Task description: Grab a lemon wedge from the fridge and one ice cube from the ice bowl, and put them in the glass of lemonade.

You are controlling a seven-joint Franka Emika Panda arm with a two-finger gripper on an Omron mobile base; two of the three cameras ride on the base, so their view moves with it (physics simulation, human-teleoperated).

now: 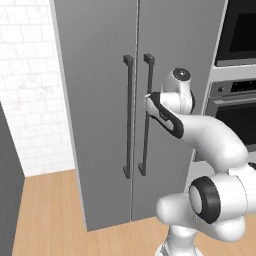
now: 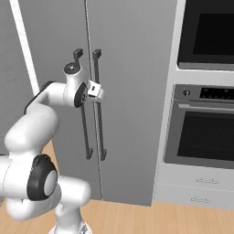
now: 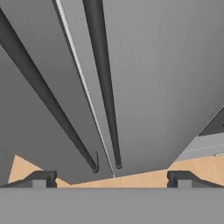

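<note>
Even flat light, sharp render.

A black-fronted oven column (image 2: pixel 205 91) stands at the right. White tiled wall (image 1: pixel 27 90) lies left. Wooden floor (image 1: pixel 50 215) runs below.

The arm (image 1: pixel 210 140) is glossy white, built of rounded, bulbous segments. Dark grey bands and round grey caps mark its joints. The hand (image 3: pixel 112 178) carries two small dark fingertips (image 3: pixel 41 178).
</note>
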